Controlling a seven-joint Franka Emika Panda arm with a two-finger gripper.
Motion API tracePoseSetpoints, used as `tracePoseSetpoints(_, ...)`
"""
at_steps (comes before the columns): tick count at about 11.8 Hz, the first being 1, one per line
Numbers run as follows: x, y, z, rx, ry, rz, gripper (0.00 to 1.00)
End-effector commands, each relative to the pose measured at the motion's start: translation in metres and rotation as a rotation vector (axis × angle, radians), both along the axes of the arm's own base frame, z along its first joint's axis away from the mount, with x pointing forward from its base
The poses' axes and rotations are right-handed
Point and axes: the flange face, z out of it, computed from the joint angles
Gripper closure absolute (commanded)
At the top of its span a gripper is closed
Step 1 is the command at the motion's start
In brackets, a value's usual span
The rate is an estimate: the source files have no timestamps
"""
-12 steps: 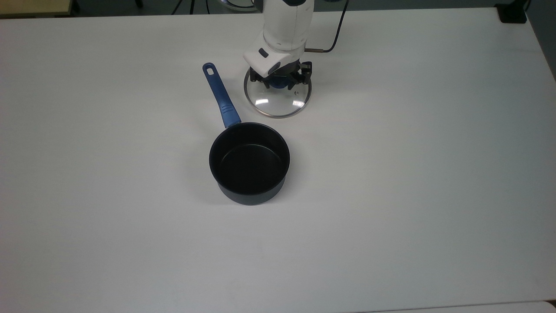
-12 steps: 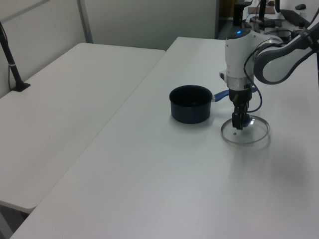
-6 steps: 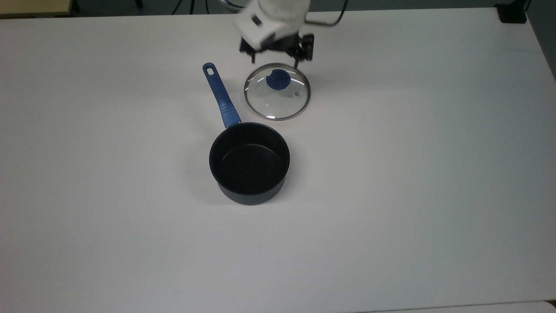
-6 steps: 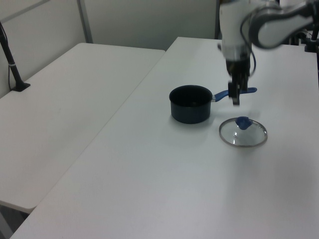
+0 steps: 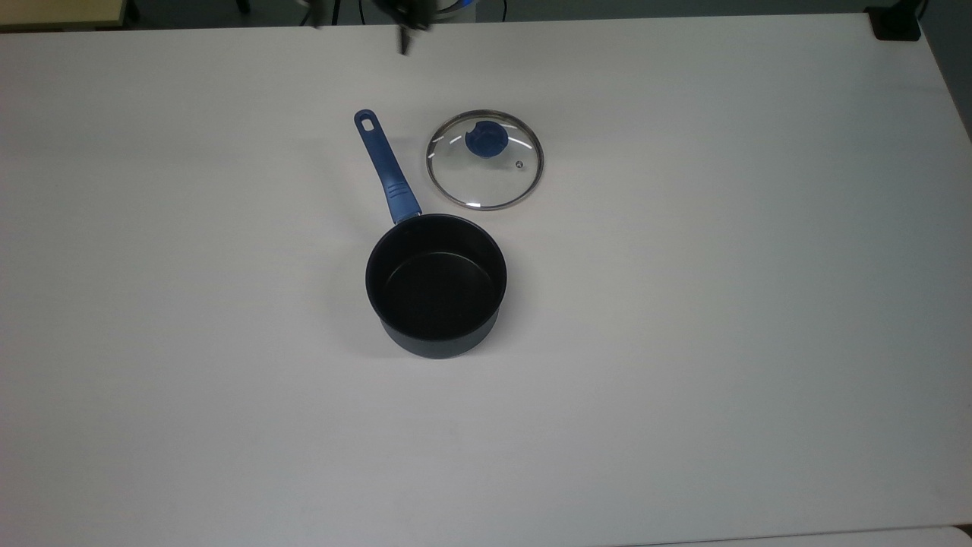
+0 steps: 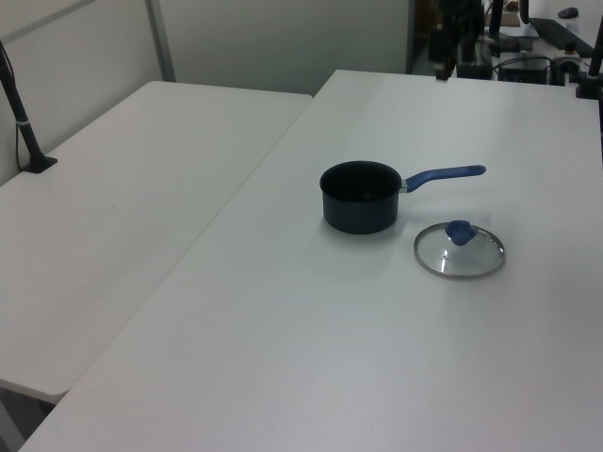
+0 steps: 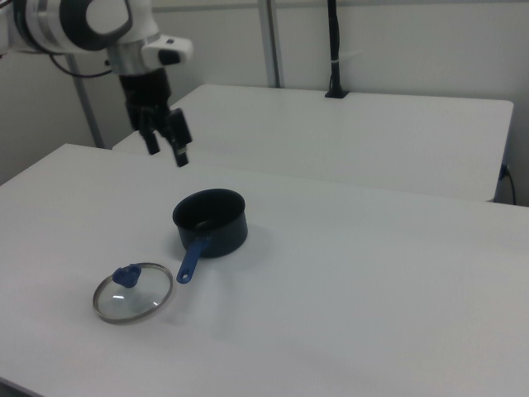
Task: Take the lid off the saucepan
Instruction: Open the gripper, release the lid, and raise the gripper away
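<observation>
Glass lid [image 5: 484,160] flat on table [image 5: 683,304] beside saucepan [image 5: 436,285].

Arm: white Panda arm [image 7: 78,21] reaching in from the right view's upper left corner, the wrist turned downward.
Gripper: black two-finger gripper [image 7: 165,149] hanging high in the air, pointing down, tilted a little.
Fingers: spread apart with a clear gap between them, nothing held; one fingertip [image 7: 181,157] sits lower than the other.
Top view: dark finger tips [image 5: 402,34] at the table's far edge.
</observation>
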Motion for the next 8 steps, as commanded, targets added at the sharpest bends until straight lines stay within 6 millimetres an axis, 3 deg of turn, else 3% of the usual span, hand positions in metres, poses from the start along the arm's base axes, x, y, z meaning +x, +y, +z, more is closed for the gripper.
tracePoseSetpoints(1, 0.001, -0.024, 0.018, -0.007, -0.01, 0.17, 0.0)
tracePoseSetpoints(3, 0.001, -0.038, 0.019, -0.005, -0.01, 0.197, 0.0)
tracePoseSetpoints(8, 0.001, -0.04, 0.026, -0.009, -0.02, 0.241, 0.0)
